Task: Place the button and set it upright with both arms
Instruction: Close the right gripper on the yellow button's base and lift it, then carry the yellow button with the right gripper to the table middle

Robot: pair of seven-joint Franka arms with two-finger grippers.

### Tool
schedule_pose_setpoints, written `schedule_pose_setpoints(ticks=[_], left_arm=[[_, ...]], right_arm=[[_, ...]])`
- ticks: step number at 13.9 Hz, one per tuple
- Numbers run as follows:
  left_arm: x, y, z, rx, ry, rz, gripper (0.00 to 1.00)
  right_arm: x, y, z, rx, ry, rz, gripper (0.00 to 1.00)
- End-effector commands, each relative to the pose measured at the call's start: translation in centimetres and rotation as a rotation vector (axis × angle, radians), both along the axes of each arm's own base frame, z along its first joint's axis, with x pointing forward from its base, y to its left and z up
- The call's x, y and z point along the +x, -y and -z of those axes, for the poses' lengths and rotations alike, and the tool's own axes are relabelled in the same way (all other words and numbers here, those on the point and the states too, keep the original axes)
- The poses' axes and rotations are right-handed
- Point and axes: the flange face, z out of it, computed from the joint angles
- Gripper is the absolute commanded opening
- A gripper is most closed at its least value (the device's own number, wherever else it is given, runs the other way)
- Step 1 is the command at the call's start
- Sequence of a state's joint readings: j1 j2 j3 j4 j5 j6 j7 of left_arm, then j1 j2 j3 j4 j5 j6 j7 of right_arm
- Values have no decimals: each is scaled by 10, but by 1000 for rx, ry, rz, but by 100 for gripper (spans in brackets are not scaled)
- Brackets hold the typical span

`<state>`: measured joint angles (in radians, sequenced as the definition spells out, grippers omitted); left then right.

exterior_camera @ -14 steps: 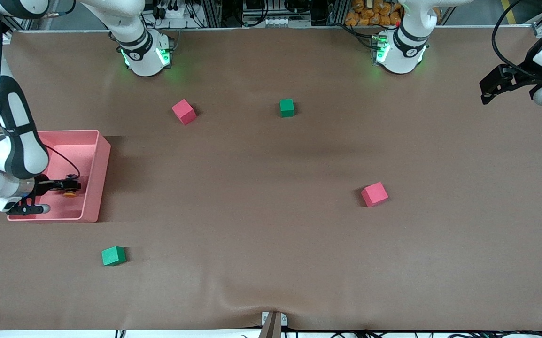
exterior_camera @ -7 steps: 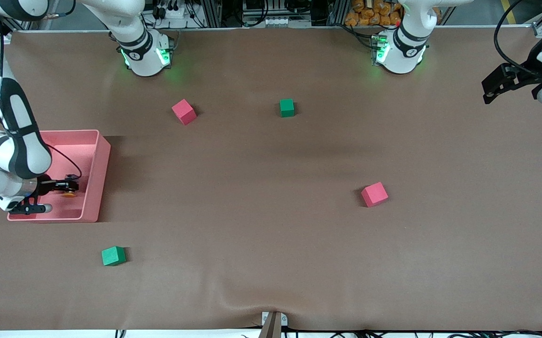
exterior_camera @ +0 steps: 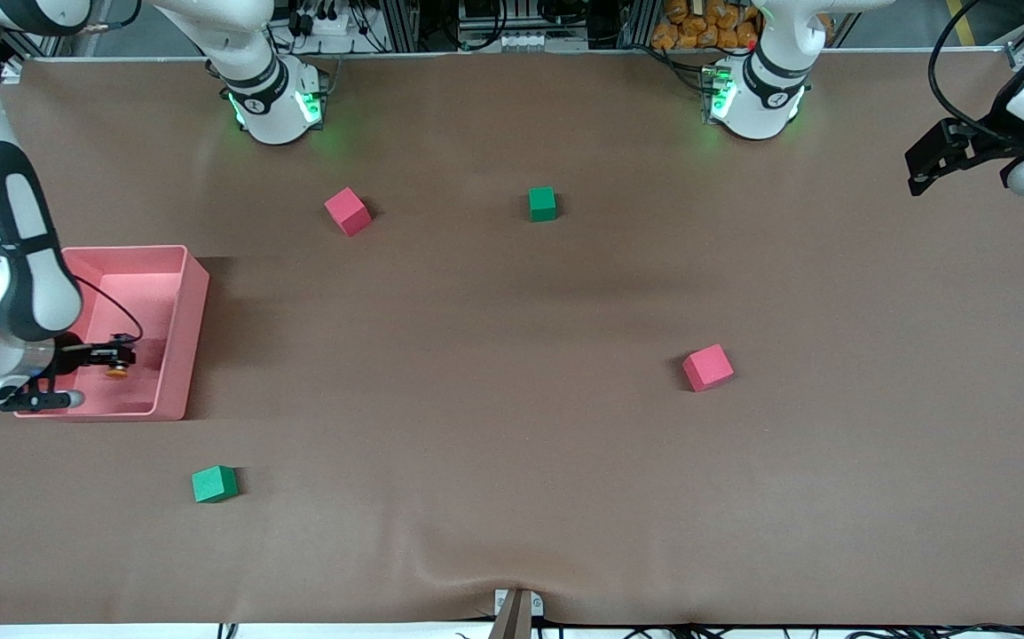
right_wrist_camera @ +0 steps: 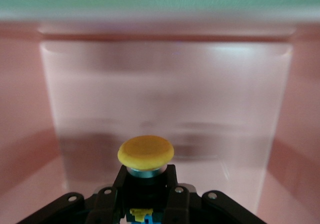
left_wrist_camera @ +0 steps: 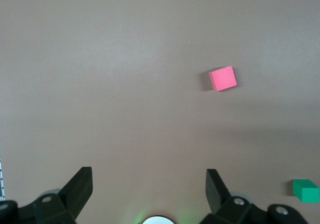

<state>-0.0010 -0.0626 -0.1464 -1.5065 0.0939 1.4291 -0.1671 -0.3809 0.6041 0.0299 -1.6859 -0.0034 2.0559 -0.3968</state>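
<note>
The right gripper is down inside the pink bin at the right arm's end of the table, its fingers closed on the black body of the button. In the right wrist view the button sits clamped between the two fingers, its round orange cap sticking out past the fingertips toward the bin's wall. The button is over the bin's floor; whether it touches the floor cannot be told.

The left gripper waits in the air over the table's edge at the left arm's end, well apart from the bin, jaws spread wide and holding nothing; its fingers frame bare table, with a red cube and a green cube below.
</note>
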Motion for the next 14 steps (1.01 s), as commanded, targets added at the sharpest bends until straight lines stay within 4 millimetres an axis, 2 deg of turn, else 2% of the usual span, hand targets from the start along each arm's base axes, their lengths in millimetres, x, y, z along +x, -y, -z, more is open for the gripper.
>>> schedule_pose_setpoints(ticks=[1,4,6,8,9,12,13,14], left_arm=[[-3,2,-8,-17,3,-11,100],[-2,2,-6,-20,-1,-11,100],[-2,5,-5,-37,-3,-12,100],[-2,3,-5,-44,-4,-14,100],[-1,3,-4,-44,-7,-17,100],[-1,3,-6,-48,-2,-14,100],[-2,3,-6,-45,-1,-15,100],[-3,3,-8,-45,2,-15,100]], right_arm=[[21,-4,-64,8,-30,-22,0],[41,-42,-119,16,-87,-15,0],[54,-92,-152,1,-124,5,0],[71,-165,-191,-36,-103,20,0],[77,-202,-204,-58,-80,29,0],[82,-311,-207,-9,-48,118,0],[84,-344,-212,37,-18,171,0],[83,-372,-209,79,-19,204,0]])
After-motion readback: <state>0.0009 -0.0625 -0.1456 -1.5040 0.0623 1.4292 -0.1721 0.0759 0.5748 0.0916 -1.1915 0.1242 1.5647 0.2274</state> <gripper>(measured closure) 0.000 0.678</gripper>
